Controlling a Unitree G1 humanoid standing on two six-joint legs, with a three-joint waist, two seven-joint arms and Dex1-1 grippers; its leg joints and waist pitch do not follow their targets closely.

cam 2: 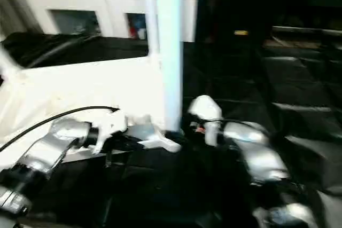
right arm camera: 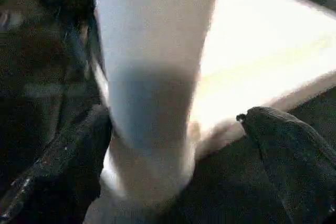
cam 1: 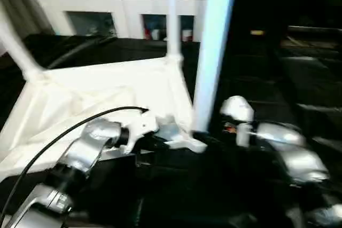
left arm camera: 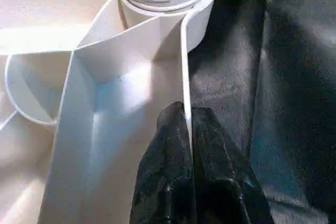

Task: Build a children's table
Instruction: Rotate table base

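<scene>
Two tools, left (left arm camera: 188,129) clamped on tabletop (left arm camera: 131,77) rim, right (right arm camera: 178,145) apart around leg (right arm camera: 152,77)

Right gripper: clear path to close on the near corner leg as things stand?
Probably yes. The right gripper is open with the near leg standing between its fingers, nothing else in the gap. The left gripper pinches the tabletop's rim, off to the side.

Whole thing's sitting on a black cloth-covered surface (cam 1: 251,105), kinda wrinkly. The white tabletop (cam 1: 96,94) lies upside down right on it, ribbed underside facing up, legs sticking upward.
</scene>
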